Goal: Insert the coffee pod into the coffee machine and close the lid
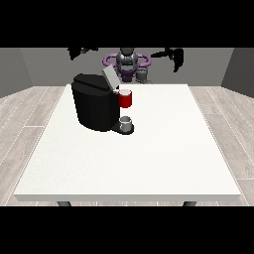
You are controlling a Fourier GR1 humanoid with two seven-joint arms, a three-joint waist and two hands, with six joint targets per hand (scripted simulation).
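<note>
A black coffee machine (95,106) stands on the table's left half. Its grey lid (110,77) is tilted up and open, and below it a red pod holder (126,99) sticks out to the right. A small grey cup (127,122) sits on the machine's base. A small grey cylinder (142,75), which is part of the robot's body, shows beyond the table's far edge. The hand at the view's left (79,51) is raised above and behind the machine. The hand at the view's right (174,56) is also raised, with its fingers hanging down relaxed and holding nothing.
The large white table (149,158) stretches from the machine towards the camera and to the right. The robot's torso (127,60) stands behind the table's far edge. Wood-look floor surrounds the table.
</note>
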